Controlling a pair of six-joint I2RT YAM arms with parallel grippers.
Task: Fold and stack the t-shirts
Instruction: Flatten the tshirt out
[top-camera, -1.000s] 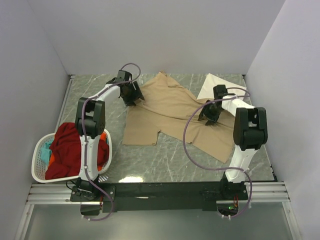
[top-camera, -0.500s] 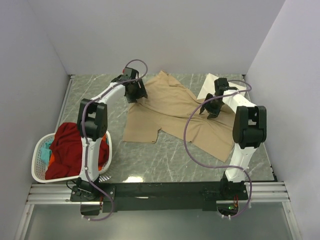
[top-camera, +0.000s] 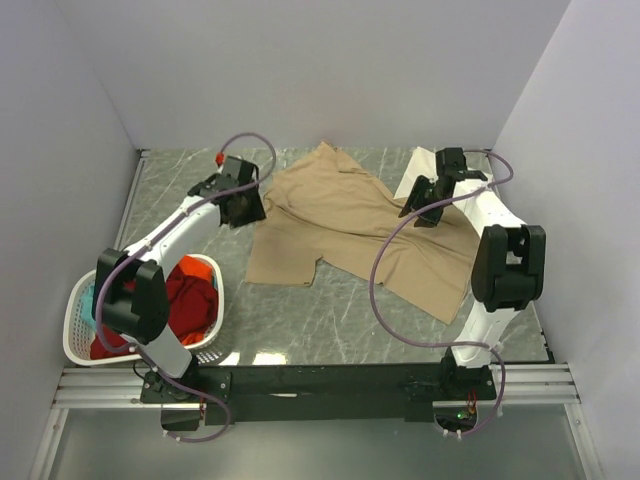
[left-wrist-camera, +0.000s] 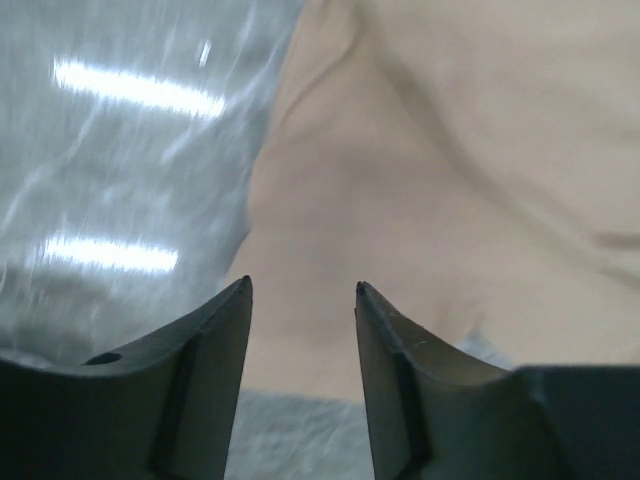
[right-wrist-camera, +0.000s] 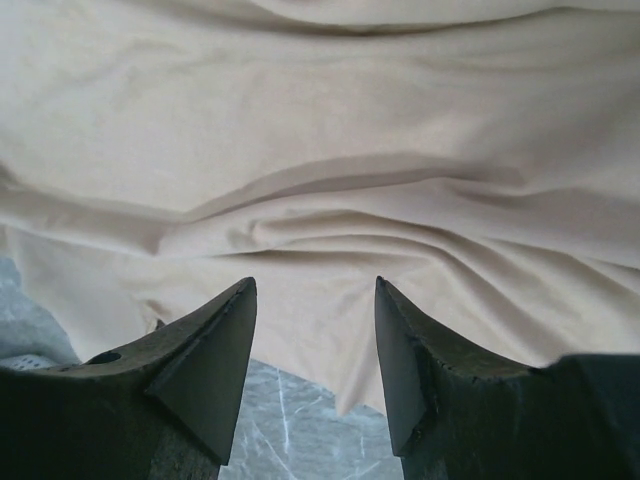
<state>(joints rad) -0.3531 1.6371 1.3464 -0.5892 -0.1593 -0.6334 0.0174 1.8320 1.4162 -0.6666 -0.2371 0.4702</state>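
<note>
From the top view, the tan t-shirt (top-camera: 340, 225) lies spread but crooked and rumpled across the middle of the worktop (top-camera: 300, 325). A cream-white folded t-shirt (top-camera: 408, 183) lies at its far right corner. More shirts, a red one (top-camera: 190, 295) on top, wait in the laundry basket (top-camera: 72, 335) at the near left. Over the last second the left arm has swung its elbow out over the basket. The left gripper (top-camera: 243, 208) has slid outward to the shirt's left edge, while the right gripper (top-camera: 420, 208) has moved a little farther back, near the white shirt. Both seem to be lining up for new holds, so folding looks barely begun.

The left wrist view shows the fingers (left-wrist-camera: 215, 330) spread but narrower than a second ago, with nothing between them. Tan cloth and bare worktop meet just beyond.

In the right wrist view the fingers (right-wrist-camera: 215, 340) stand apart and empty above wrinkled tan cloth near its hem.
</note>
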